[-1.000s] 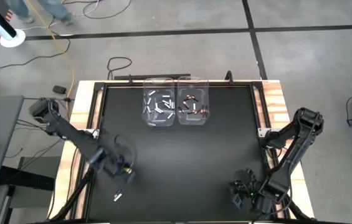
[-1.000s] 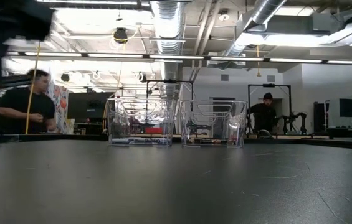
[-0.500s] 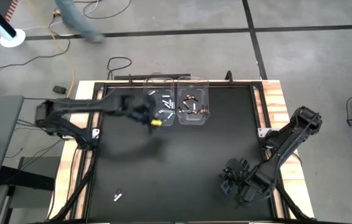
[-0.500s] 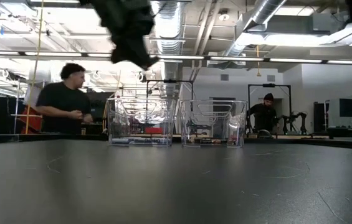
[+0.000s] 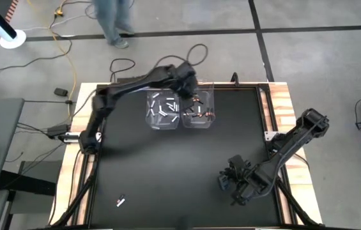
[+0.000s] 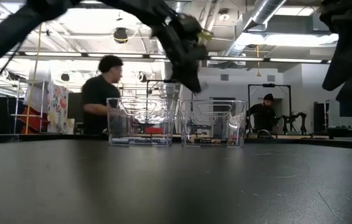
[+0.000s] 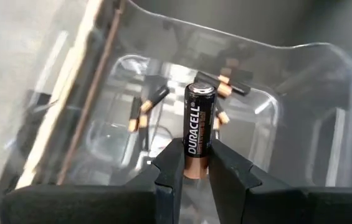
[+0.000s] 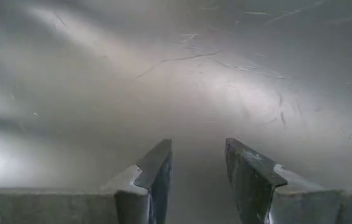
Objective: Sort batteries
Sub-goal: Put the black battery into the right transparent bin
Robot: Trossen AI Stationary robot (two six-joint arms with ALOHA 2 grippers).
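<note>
My left gripper (image 5: 188, 91) hangs above the far edge of the table, over two clear bins, shut on a black and copper battery (image 7: 199, 121). The left bin (image 5: 162, 110) holds several white batteries. The right bin (image 5: 198, 110) holds several copper and dark ones (image 7: 144, 109), which lie on its floor below the held battery. One loose battery (image 5: 121, 202) lies on the black table at the near left. My right gripper (image 5: 232, 185) stands open over the bare table at the near right, with nothing between its fingers (image 8: 157, 171). My left gripper pinches the battery's copper end (image 7: 195, 167) between its two fingers (image 7: 171, 168). The battery's dark length sticks out past the fingertips, in line with them. The fingers slant down toward the near side. The battery is lifted clear, above the right bin (image 7: 300, 118).
The two bins stand side by side at the table's far edge (image 6: 141, 121) (image 6: 213, 122). A person (image 6: 101, 93) walks behind the table, and another (image 6: 264, 115) stands farther back. The black mat (image 5: 180, 160) between the arms is bare but for the loose battery.
My left gripper has swung from the near left of the table, beside the loose battery, up and across to the far edge over the bins, rolling its wrist and staying shut. My right gripper has drifted a little toward the table's left. The person behind the table has walked on.
</note>
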